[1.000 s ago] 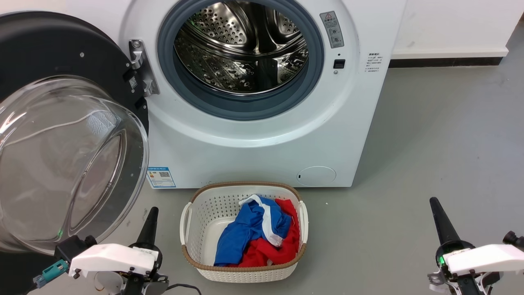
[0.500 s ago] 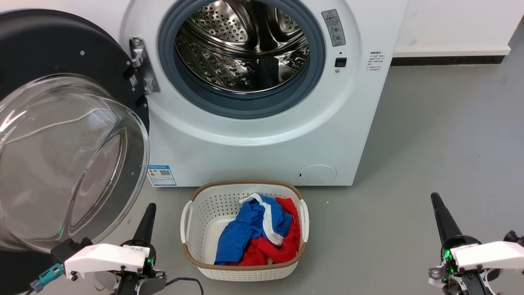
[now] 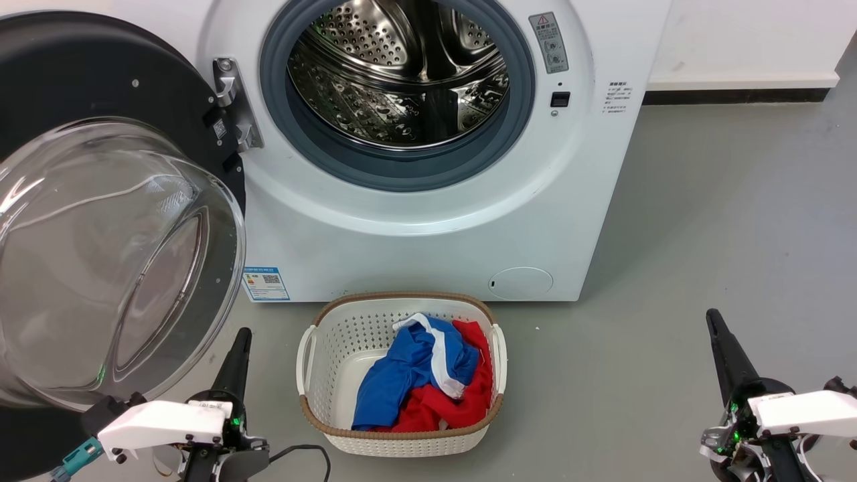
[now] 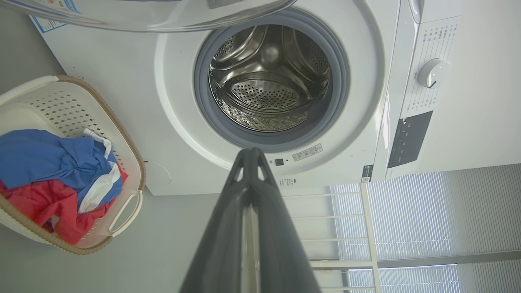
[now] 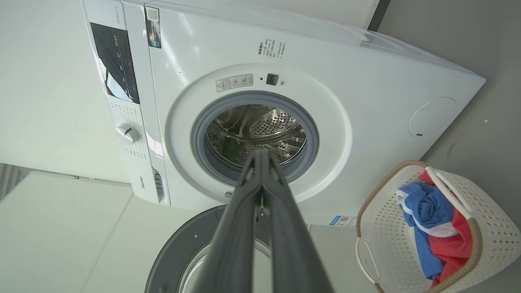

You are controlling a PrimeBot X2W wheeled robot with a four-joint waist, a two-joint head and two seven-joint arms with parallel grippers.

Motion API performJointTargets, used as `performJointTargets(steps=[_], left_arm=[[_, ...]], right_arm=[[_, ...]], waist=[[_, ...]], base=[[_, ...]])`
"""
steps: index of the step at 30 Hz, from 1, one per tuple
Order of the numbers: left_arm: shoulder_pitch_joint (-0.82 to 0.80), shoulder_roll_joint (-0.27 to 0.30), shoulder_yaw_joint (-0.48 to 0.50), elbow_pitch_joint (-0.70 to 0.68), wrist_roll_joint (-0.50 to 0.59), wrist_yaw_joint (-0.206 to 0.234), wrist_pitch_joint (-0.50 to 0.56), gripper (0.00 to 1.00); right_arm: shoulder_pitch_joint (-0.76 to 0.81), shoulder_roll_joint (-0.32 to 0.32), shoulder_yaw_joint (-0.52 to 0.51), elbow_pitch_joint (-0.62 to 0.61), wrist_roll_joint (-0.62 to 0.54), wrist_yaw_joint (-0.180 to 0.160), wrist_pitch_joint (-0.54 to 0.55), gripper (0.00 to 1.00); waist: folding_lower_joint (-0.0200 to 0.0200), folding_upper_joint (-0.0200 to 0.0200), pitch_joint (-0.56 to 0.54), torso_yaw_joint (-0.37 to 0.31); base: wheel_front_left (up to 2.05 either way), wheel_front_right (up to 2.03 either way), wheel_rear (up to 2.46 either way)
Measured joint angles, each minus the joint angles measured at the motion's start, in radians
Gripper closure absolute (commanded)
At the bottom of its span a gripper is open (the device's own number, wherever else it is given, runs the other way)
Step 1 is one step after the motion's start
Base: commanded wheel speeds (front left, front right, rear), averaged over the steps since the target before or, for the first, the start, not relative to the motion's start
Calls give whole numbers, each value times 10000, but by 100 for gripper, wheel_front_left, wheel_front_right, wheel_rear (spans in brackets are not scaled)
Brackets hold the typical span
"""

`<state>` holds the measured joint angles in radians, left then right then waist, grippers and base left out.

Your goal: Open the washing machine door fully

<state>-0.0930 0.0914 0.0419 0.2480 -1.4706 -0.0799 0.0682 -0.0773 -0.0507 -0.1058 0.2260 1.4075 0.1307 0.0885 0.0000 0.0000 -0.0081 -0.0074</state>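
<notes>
left gripper (image 3: 239, 343) and right gripper (image 3: 715, 328) are held pressed together, empty, low before the washer (image 3: 415, 234); its door (image 3: 100, 67) is seen swung wide beside the left one.

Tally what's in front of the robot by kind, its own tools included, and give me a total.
Washing machine: 1
Washing machine door, swung open: 1
Laundry basket: 1
Garments in the basket: 2, a blue garment and a red garment, as far as the bunched heap shows
Tools: 2, the left tool and the right tool
Total: 7
</notes>
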Motion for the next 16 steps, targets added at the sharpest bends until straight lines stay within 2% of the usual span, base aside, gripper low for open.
performJointTargets(steps=[16], left_arm=[[-91, -259, 447, -4, -892, -341, 263, 100]], right_arm=[[-116, 0, -50, 109, 1260, 0, 155, 100]], waist=[[0, 0, 68, 45]], base=[[0, 0, 0]])
